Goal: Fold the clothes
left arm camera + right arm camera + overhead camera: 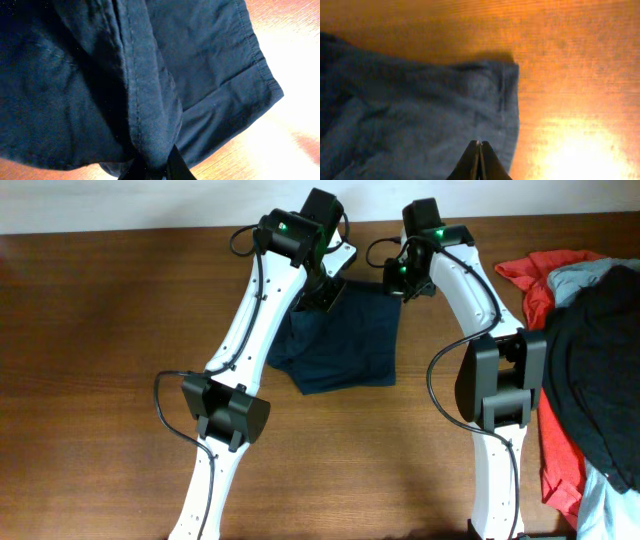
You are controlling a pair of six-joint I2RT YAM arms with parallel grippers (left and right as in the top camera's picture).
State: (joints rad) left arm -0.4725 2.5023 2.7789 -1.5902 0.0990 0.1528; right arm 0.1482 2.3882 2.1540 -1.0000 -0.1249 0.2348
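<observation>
Shorts (345, 345) are lying mid-table (100, 330) between the two arms, navy and wrinkled, with the far edge bunching under the wrists. Left gripper (155, 170) is pinching a seamed fold of the cloth, jaws pressed tight on it. The fabric is draping away from the grip, which suggests this edge is being raised to carry over. Right gripper (479, 149) is sitting over the shorts' far right corner with jaws pressed together; whether any cloth is caught between them cannot be told. Judgement: both arms are working the far edge so that it can be drawn toward the near hem. Red garment (525, 275) and black garment (600, 370) are lying heaped together at the right, not involved. Risk: a one-sided lift is likely to skew the fold.
</observation>
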